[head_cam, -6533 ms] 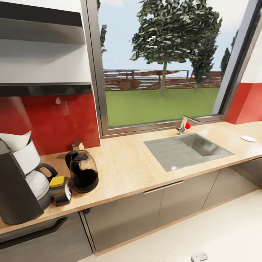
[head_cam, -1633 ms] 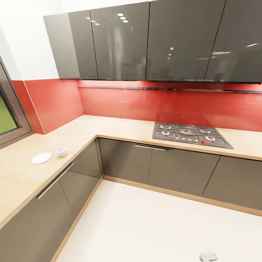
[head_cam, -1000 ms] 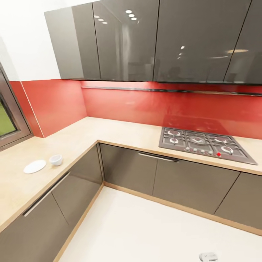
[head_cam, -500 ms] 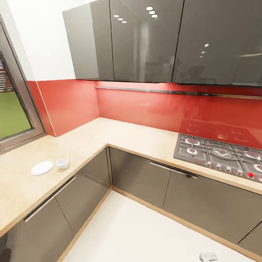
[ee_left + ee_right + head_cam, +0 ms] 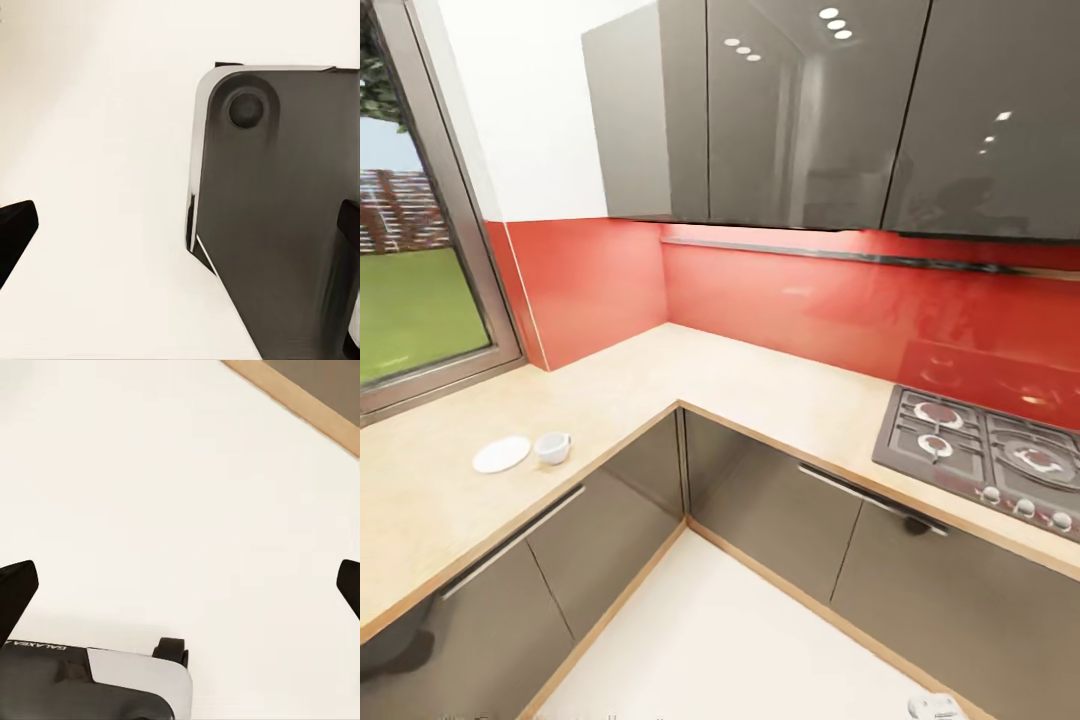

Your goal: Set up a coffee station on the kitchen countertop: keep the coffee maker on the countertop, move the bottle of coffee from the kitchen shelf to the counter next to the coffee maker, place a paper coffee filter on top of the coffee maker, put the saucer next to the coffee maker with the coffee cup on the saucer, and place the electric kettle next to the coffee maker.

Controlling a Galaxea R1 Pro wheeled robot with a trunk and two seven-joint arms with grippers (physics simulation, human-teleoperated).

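Saucer and cup are sitting on the long light tan wood-look surface (image 5: pixel 610 400), which is bending round a corner over shiny dark grey cabinets (image 5: pixel 780 505). The small flat round white saucer (image 5: pixel 501 454) is lying on the left part of the surface, near its front edge. The tiny white rounded coffee cup (image 5: pixel 552 447) is standing just beside the saucer, on its right, straight on the surface and not on the plate. I cannot tell if the two are touching.

A red wall panel (image 5: pixel 790 305) is running behind the surface, and shiny dark grey cupboards (image 5: pixel 830 115) are hanging above it. A grey gas hob (image 5: pixel 990 460) is sitting in the surface at the far right. A window (image 5: pixel 410 250) with green grass outside is showing at the far left. The pale floor (image 5: pixel 720 640) is lying below.

In the left wrist view, the left claw (image 5: pixel 180 244) is pointing down at the pale floor with its two dark fingertips (image 5: pixel 15 229) spread wide apart, holding nothing. A dark grey part of the robot (image 5: pixel 277 210) is showing under it.

In the right wrist view, the right claw (image 5: pixel 180 585) is also hanging over the pale floor, with its dark fingertips (image 5: pixel 15 589) wide apart and nothing between them. A wooden strip (image 5: pixel 300 405) at the foot of a cabinet is crossing one corner, and a grey and white robot part (image 5: pixel 97 686) is showing too.
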